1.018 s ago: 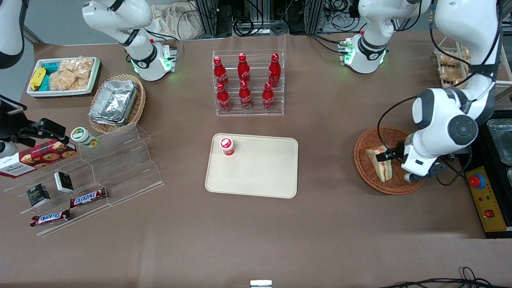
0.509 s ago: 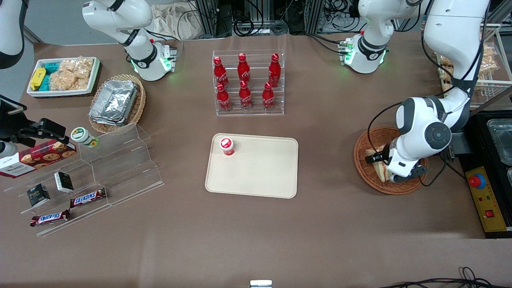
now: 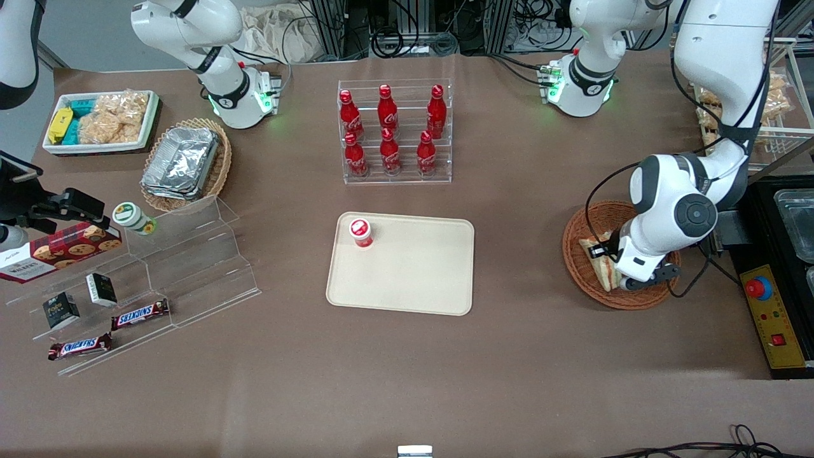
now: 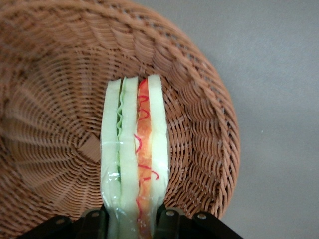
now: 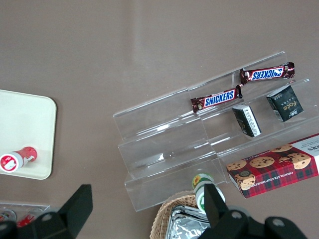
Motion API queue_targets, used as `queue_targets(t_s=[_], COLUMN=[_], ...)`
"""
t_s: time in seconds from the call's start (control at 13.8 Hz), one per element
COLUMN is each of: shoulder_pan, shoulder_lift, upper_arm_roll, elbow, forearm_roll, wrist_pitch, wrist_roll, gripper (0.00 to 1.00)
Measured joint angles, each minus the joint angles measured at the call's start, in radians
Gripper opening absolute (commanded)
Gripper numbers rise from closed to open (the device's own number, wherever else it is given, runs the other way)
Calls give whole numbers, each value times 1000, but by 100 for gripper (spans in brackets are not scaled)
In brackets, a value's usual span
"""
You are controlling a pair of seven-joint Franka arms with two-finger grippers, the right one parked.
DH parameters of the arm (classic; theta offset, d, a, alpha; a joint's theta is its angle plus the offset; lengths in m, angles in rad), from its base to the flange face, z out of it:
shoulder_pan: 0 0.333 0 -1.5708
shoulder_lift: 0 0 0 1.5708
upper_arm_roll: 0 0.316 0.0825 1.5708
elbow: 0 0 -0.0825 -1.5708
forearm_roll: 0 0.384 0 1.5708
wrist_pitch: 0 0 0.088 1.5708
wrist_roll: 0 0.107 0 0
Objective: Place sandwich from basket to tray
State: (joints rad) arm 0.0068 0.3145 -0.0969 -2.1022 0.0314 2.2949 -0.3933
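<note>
At the right of the front view I have the gripper down in the basket, its two fingers pressing either bread face of the sandwich, so it is clenched on the wedge. The sandwich sits on edge in the wicker, filling showing, which suits this side pinch. The tray waits mid-frame, with a small red-capped bottle in one corner.

Robot lab staged as a small snack shop

A brown-covered table carries shop-style displays: a clear rack of red cola bottles near its middle, an acrylic stepped stand with Snickers bars toward the parked arm's end, and a white bin of snack packets at that end's corner. Cables and metal framing along the table's edge, plus an emergency-stop box by the working arm's end, mark it as a lab.
</note>
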Motion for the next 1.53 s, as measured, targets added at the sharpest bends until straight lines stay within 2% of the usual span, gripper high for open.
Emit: queue_targets(t_s=[0.22, 0.51, 0.95, 1.38, 1.53], shoulder_pan=[-3, -21, -28, -41, -64], shoulder_lift=[-61, -163, -191, -165, -119], upper_arm_roll=[-11, -51, -211, -465, -495], elbow=[107, 269, 585, 659, 658], forearm_roll=[35, 43, 68, 68, 68], wrist_pitch=[-185, -407, -782, -822, -764], wrist_roll=[0, 0, -37, -361, -416], gripper=[32, 32, 31, 31, 31])
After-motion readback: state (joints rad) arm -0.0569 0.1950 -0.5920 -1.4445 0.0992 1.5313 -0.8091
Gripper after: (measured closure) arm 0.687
